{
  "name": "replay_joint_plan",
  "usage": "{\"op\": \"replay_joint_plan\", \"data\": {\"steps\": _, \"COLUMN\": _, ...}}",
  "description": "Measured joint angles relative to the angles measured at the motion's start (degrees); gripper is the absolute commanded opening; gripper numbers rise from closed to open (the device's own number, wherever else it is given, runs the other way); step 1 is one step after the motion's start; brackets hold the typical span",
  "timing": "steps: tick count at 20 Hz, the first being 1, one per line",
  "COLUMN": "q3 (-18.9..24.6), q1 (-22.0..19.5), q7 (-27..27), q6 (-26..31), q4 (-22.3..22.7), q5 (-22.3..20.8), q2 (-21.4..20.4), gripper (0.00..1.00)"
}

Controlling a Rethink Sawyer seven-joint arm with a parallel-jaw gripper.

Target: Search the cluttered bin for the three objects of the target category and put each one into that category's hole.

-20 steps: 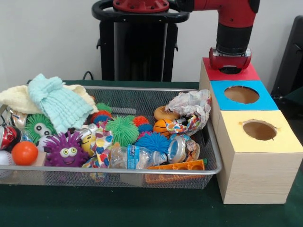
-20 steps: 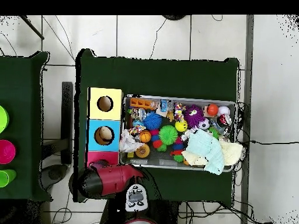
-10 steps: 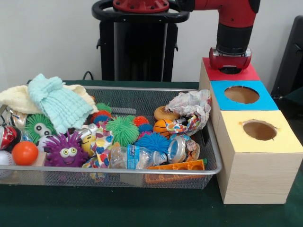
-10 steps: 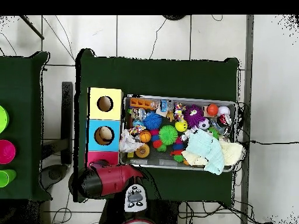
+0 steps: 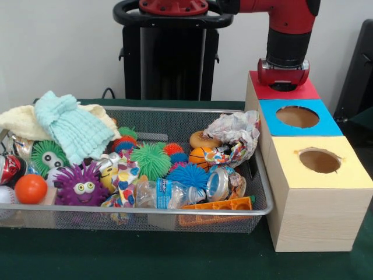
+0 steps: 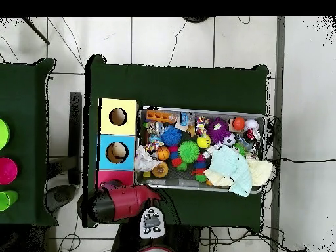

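The wire mesh bin (image 5: 175, 211) (image 6: 257, 118) holds spiky puffer balls, smooth balls, a plastic bottle, crumpled wrappers and cloths. No plush duck, tiger or bear shows in either view. The red-topped box (image 5: 303, 90) (image 6: 115, 177) stands farthest back in the row of three. My gripper (image 5: 284, 84) hangs straight down into the hole in its top. The red arm (image 6: 121, 202) hides the gripper in the overhead view. I cannot see whether the gripper holds anything.
The blue-topped box (image 5: 326, 125) and yellow-topped box (image 5: 349, 169) stand in front of the red one, right of the bin. A light blue cloth (image 5: 70, 128) and a cream cloth (image 5: 17, 119) lie piled at the bin's left end. The black pedestal (image 5: 169, 52) stands behind.
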Motion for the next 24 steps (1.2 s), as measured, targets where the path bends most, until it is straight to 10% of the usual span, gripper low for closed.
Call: {"op": "replay_joint_plan", "data": {"steps": 24, "q3": -0.13, "q1": -0.01, "q7": 0.00, "q6": 1.49, "q4": 0.01, "q5": 0.14, "q2": -1.60, "gripper": 1.00}}
